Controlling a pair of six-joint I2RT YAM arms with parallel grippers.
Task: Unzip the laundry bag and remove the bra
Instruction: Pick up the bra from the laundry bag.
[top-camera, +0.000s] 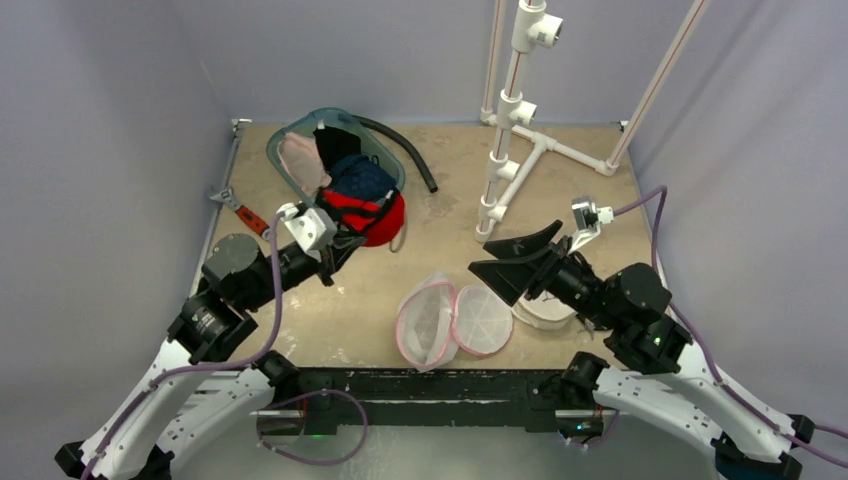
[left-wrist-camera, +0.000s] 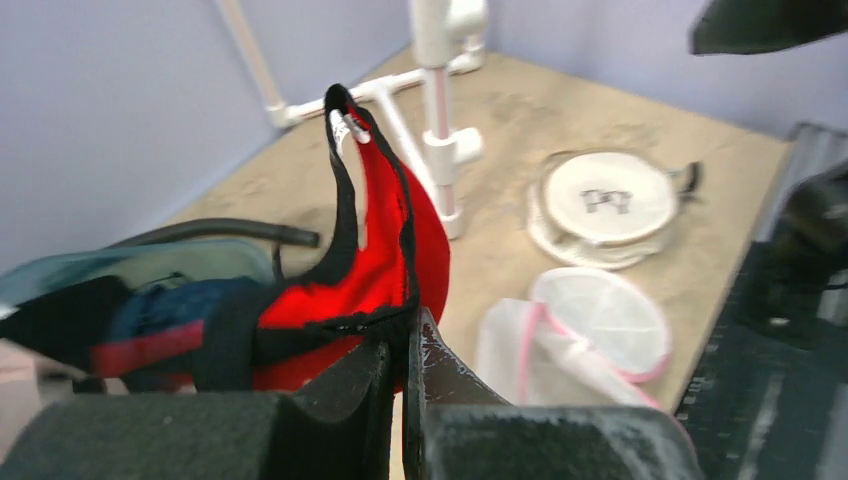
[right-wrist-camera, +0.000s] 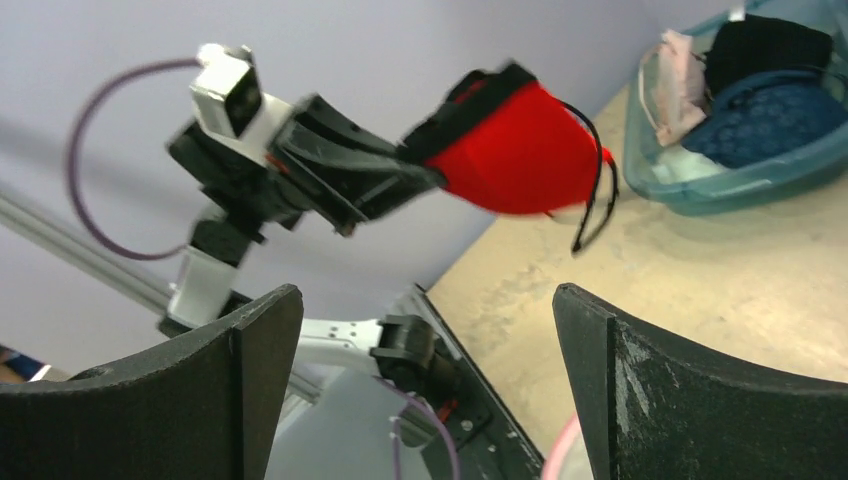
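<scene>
The left gripper (left-wrist-camera: 405, 340) is closed tight on the black-trimmed edge of the red bra (left-wrist-camera: 390, 260). It holds the bra in the air above the left half of the worktop, with one thin black strap dangling below it. The bra sits just in front of a teal bin (top-camera: 385, 150) of other garments that stands toward the back left corner.

The laundry bag (top-camera: 455, 320), white mesh with pink edging, lies open in two round halves near the middle of the front edge.

The right gripper (top-camera: 505, 258) hovers just right of the bag with its fingers spread wide and nothing between them. A white round disc (top-camera: 545, 312) lies beneath the right arm.

A black hose (top-camera: 410, 150) curves beside the bin. A white pipe rack (top-camera: 510, 130) stands at the back right.
</scene>
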